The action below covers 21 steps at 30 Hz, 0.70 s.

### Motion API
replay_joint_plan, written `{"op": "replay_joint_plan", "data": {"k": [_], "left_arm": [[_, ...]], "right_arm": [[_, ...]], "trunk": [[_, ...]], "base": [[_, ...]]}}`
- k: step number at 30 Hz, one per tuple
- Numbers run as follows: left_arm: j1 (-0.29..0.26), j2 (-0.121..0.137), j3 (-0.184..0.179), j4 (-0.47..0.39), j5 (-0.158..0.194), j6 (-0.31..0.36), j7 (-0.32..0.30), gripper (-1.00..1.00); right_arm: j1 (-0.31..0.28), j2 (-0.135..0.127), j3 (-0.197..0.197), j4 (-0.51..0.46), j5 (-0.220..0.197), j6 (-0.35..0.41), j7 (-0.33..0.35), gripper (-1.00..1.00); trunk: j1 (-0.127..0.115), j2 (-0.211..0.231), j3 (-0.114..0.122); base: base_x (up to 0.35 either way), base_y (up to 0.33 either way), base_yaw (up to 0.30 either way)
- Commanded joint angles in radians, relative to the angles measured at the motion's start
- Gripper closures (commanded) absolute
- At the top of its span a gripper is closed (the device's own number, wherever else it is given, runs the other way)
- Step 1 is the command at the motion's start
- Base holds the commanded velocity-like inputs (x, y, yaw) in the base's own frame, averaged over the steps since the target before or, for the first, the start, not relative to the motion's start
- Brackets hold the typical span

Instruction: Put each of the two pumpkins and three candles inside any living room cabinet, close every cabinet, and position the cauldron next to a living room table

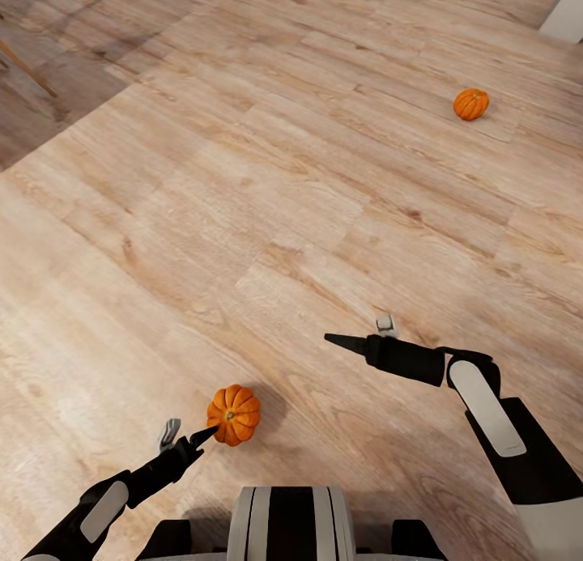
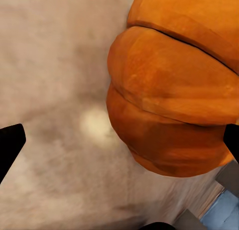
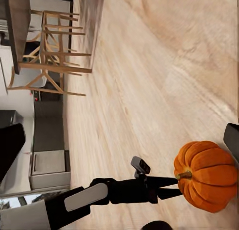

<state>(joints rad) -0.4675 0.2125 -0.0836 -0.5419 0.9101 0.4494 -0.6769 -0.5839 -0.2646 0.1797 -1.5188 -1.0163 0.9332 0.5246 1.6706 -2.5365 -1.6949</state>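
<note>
Orange ribbed pumpkin (image 2: 169, 105) looms close in the left wrist view, lying on the pale wooden floor (image 2: 55, 65); the black fingertips (image 2: 9, 143) of the left tool stand wide apart at the picture's edges, released, with the pumpkin nearer one of them.

From the head, that same pumpkin (image 1: 234, 415) rests on the light plank floor (image 1: 267, 180) just ahead of the robot's white-and-black trunk (image 1: 290, 524). The left tool (image 1: 202, 437) reaches it, its dark tip touching or nearly touching the pumpkin's side. A second orange ribbed pumpkin (image 1: 471, 104) lies well apart, far off to the right. The right tool (image 1: 340, 341) hangs above bare floor, holding nothing; whether it is spread or clenched I cannot tell from here.

Seen from the right wrist, its own fingertips (image 3: 10, 150) sit widely parted. Beyond them the left arm (image 3: 99, 196) points its tool (image 3: 172, 186) against the near pumpkin (image 3: 206, 176), and wooden chairs (image 3: 52, 53) stand far off.
</note>
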Motion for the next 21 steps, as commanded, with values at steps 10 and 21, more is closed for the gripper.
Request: {"op": "replay_joint_plan", "data": {"k": [10, 21], "left_arm": [[0.000, 0.001, -0.002, 0.002, -0.004, -0.001, 0.042, -1.00], [0.000, 0.003, -0.002, 0.001, -0.006, -0.001, 0.038, -1.00]], "right_arm": [[-0.001, 0.000, 0.001, 0.006, 0.002, 0.009, -0.007, -1.00], [-0.001, 0.000, 0.001, 0.011, 0.002, 0.009, -0.008, -1.00]], "trunk": [[0.000, 0.000, 0.000], [0.000, 0.000, 0.000]], "base": [[0.000, 0.000, 0.000], [0.000, -0.020, 0.000]]}}
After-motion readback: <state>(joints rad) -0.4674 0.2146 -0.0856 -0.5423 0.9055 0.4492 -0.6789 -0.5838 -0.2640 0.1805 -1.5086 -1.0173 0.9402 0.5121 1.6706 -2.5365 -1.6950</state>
